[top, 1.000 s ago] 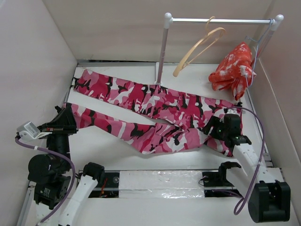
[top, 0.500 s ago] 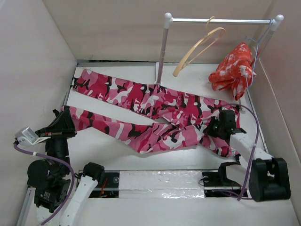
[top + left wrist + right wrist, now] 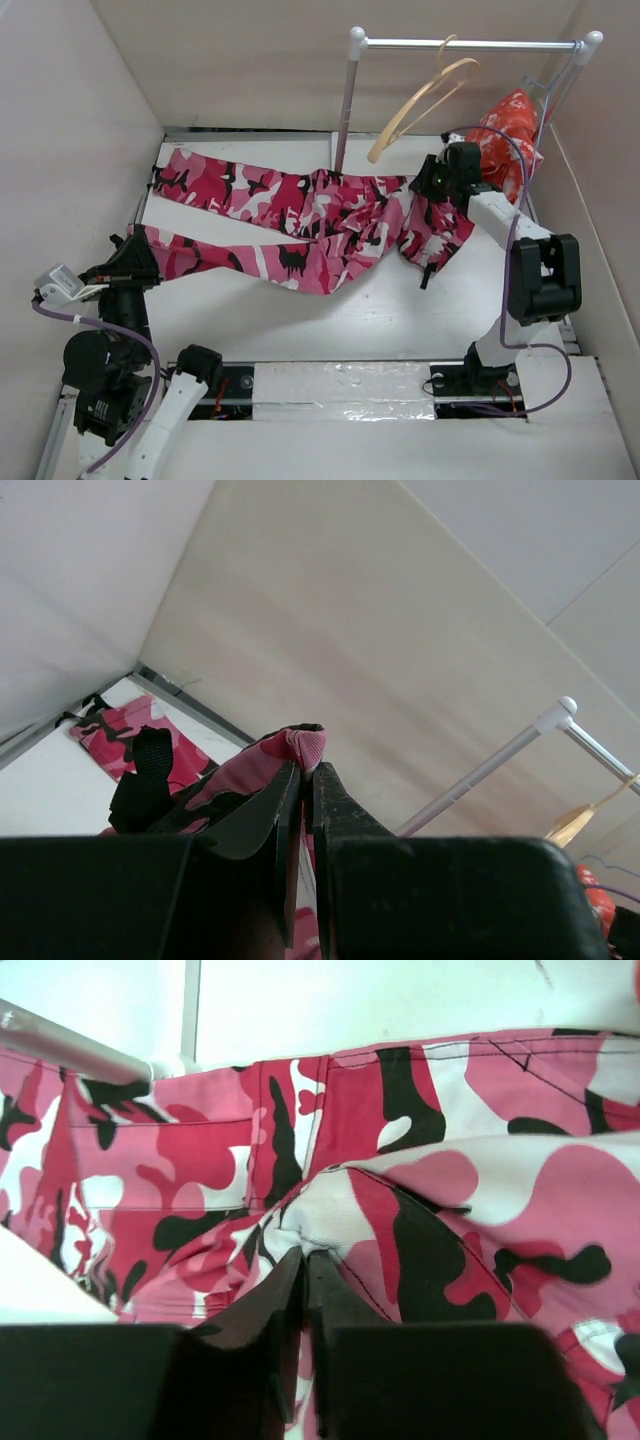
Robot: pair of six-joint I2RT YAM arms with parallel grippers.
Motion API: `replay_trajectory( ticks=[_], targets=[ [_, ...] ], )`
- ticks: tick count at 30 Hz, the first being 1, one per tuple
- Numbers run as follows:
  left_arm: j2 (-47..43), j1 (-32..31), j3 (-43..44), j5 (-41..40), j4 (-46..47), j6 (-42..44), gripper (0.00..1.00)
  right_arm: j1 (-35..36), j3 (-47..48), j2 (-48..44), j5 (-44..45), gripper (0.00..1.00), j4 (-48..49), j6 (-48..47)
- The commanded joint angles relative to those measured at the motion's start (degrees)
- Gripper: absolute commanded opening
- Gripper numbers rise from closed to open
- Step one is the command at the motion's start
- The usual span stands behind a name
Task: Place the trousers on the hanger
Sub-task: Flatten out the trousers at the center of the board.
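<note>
The camouflage trousers (image 3: 300, 215) lie across the table, waist end lifted at the right. My right gripper (image 3: 432, 182) is shut on the waist fabric (image 3: 330, 1210) and holds it up just below the tan wooden hanger (image 3: 425, 95), which hangs on the rail. My left gripper (image 3: 133, 262) is shut on the hem of the near leg (image 3: 295, 745) at the left side of the table. The far leg stretches toward the back left corner.
A metal rail (image 3: 465, 44) on two posts stands at the back; its left post (image 3: 345, 110) comes down beside the trousers. A red-orange garment (image 3: 505, 135) hangs at the rail's right end. White walls close in left, back and right.
My right gripper has lifted the waist end up and back from the front right toward the hanger. The trousers bunched and slid with it. My left gripper has barely moved.
</note>
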Motion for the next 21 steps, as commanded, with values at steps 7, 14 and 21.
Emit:
replay_trajectory(
  ticks=[7, 14, 21],
  targets=[
    [2.3, -0.2, 0.2, 1.7, 4.0, 0.3, 0.00, 3.6, -21.9, -27.5, 9.4, 0.98, 2.4, -4.6],
    [2.5, -0.2, 0.2, 2.8, 4.2, -0.4, 0.00, 4.1, -44.1, -54.2, 13.7, 0.18, -4.6, 3.7],
    [1.1, -0.2, 0.3, 2.7, 3.8, -0.8, 0.00, -3.6, -50.4, -58.5, 13.6, 0.37, -8.4, 8.3]
  ],
)
